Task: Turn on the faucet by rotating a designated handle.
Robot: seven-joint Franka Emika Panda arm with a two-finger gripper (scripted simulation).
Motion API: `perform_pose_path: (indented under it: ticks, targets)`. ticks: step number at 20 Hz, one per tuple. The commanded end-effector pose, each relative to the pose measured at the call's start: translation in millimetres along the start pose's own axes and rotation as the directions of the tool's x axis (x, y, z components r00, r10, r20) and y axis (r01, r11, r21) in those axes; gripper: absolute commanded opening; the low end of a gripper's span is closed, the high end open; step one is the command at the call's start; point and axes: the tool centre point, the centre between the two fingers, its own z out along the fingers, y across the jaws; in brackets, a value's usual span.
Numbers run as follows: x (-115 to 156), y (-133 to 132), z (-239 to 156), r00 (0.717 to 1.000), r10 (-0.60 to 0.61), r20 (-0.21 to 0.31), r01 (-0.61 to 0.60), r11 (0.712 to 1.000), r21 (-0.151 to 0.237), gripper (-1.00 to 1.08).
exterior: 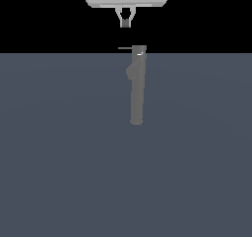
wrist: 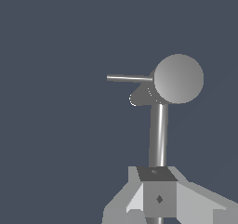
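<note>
The faucet is a matte grey column standing upright on the dark floor, with a side bulge and a short cap with a bright glint. The handle is a thin rod sticking from the cap toward the exterior view's left. My gripper hangs just above the handle, apart from it, its fingers together and empty. In the wrist view the cap is a round disc, the handle juts sideways from it, and my gripper sits at the frame's edge.
In the wrist view a thicker shiny rod runs from under the cap toward my gripper. A flat dark blue-grey floor lies all around the faucet. Nothing else stands on it.
</note>
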Motion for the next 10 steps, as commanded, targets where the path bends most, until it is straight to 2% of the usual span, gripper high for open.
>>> perform_pose_path:
  ticks: [1, 10]
  targets:
    - [18.9, -1.7, 10.7, 1.0, 0.008, 0.001, -0.008, 1.0, -0.002, -1.0]
    - [77.5, -5.7, 42.5, 0.999, 0.033, 0.007, -0.033, 0.999, -0.01, -1.0]
